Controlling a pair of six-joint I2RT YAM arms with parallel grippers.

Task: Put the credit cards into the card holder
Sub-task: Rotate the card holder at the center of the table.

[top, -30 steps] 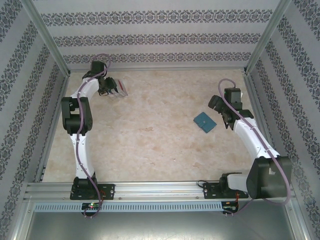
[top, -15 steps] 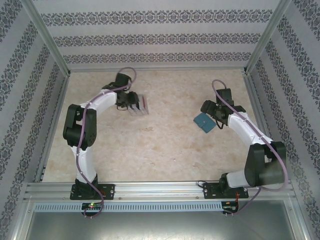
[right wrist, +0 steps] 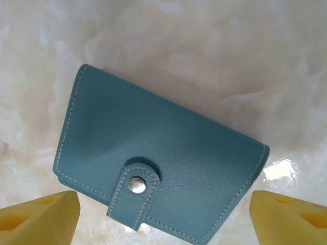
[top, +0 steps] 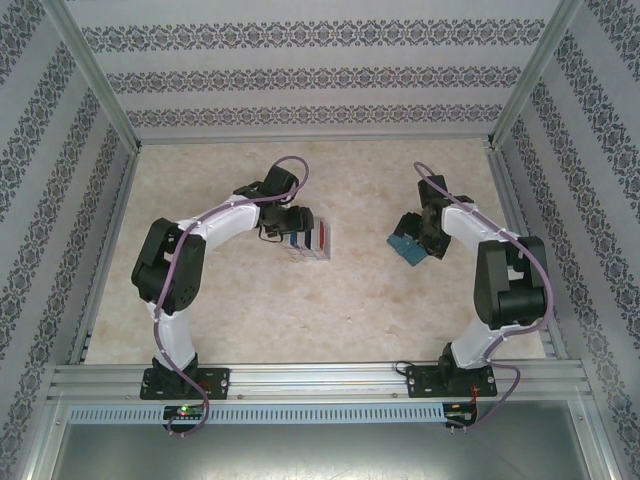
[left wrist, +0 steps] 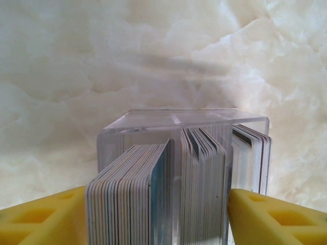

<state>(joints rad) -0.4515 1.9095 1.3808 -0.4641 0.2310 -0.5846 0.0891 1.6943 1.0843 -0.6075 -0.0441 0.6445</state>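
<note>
Credit cards in clear rack, card holder closed (snap fastened)

The card holder is teal-blue, with pale stitching along its edges and a small silvery snap on its tab. The credit cards show mostly white and grey edges with streaks of blue; in the top view they read as red, blue and dark stripes. Their clear case is colourless. The left pincer has bright yellow fingers, the right pincer paler yellow ones. The surface is cream with soft white marbling. The walls are white with bands of dark floral ornament. The left arm and right arm are white and black
</note>
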